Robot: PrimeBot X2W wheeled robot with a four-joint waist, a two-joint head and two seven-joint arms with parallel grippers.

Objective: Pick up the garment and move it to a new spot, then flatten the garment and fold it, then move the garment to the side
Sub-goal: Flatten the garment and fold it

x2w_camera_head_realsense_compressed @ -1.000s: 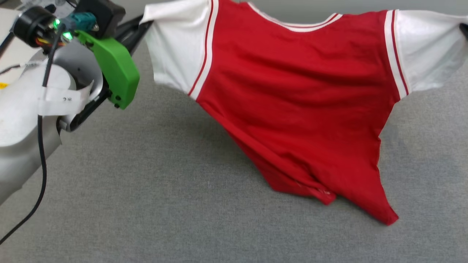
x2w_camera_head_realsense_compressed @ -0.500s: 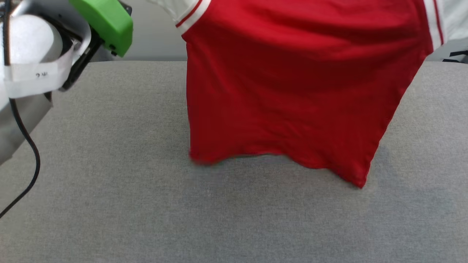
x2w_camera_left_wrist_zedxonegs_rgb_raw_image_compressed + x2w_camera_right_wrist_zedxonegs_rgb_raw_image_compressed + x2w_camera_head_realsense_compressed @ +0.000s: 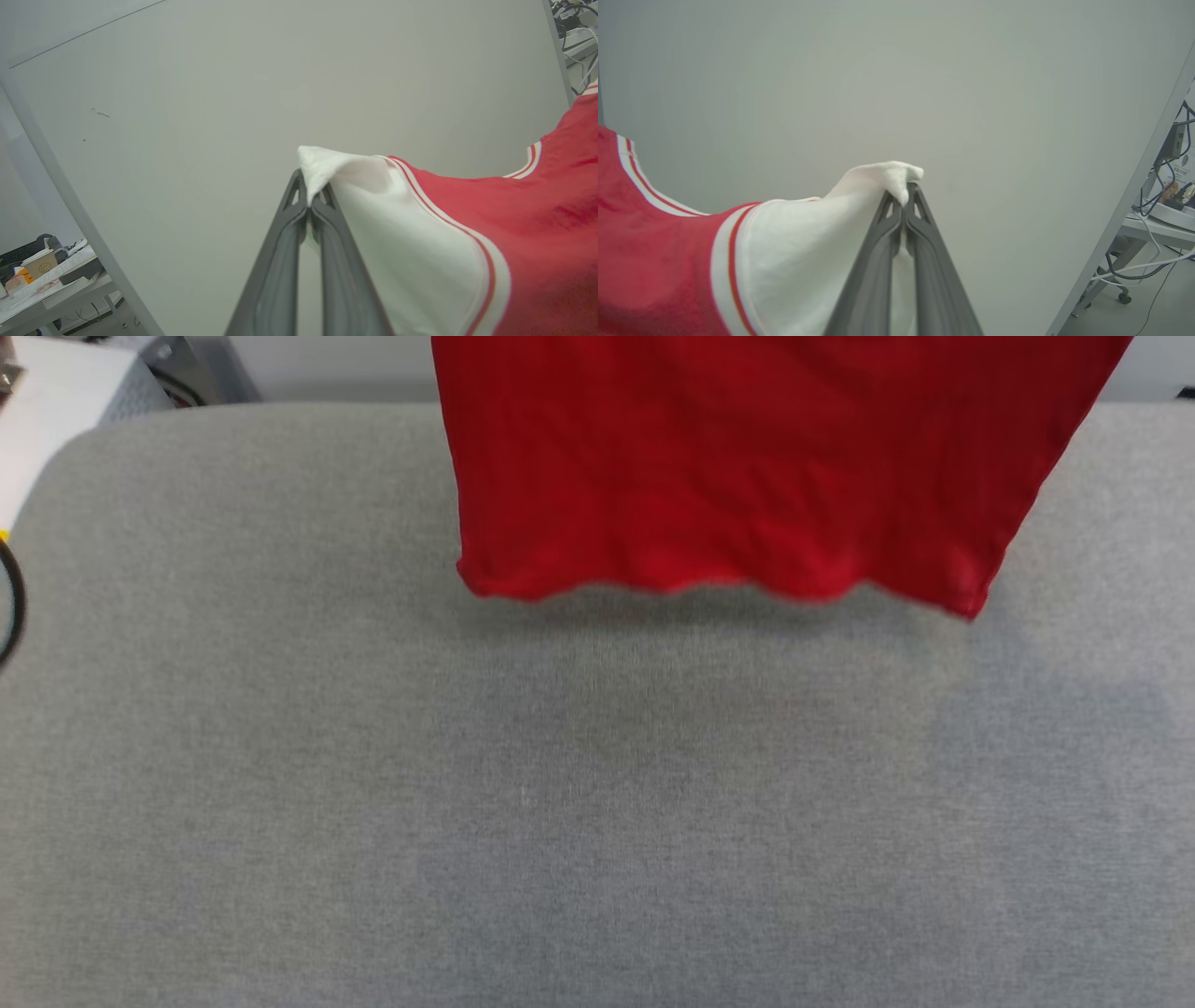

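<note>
1. On the left of the head view, the left arm's green-cased wrist was in sight a second earlier. It is gone now, partly because the view itself has shifted.
2. In the middle, the soft red T-shirt with white short sleeves, the garment (image 3: pixel 728 476), trailed a bunched, pointed hem on the grey fabric-covered table (image 3: pixel 597 821). Now the hem hangs as a nearly level, slightly wavy edge, with a shadow on the table under it, and it seems clear of the surface.
3. This suggests the lift is done. The garment hangs spread and ready to be carried to a new spot, while flattening, folding and setting aside all remain.
4. The left gripper (image 3: pixel 309 200) has its two dark fingers pressed together on a pinch of the white left-hand sleeve (image 3: pixel 397 252). From that pinch the sleeve falls away to the fingers' right, past the red-and-white striped seam, into the red body.
5. The red body hangs below and between the two grippers, over the far part of the table.
6. The right gripper (image 3: pixel 903 200) is likewise clamped on the tip of the white right-hand sleeve (image 3: pixel 808 252). Here the cloth runs off to the fingers' left, and a small tuft pokes above the fingertips.
</note>
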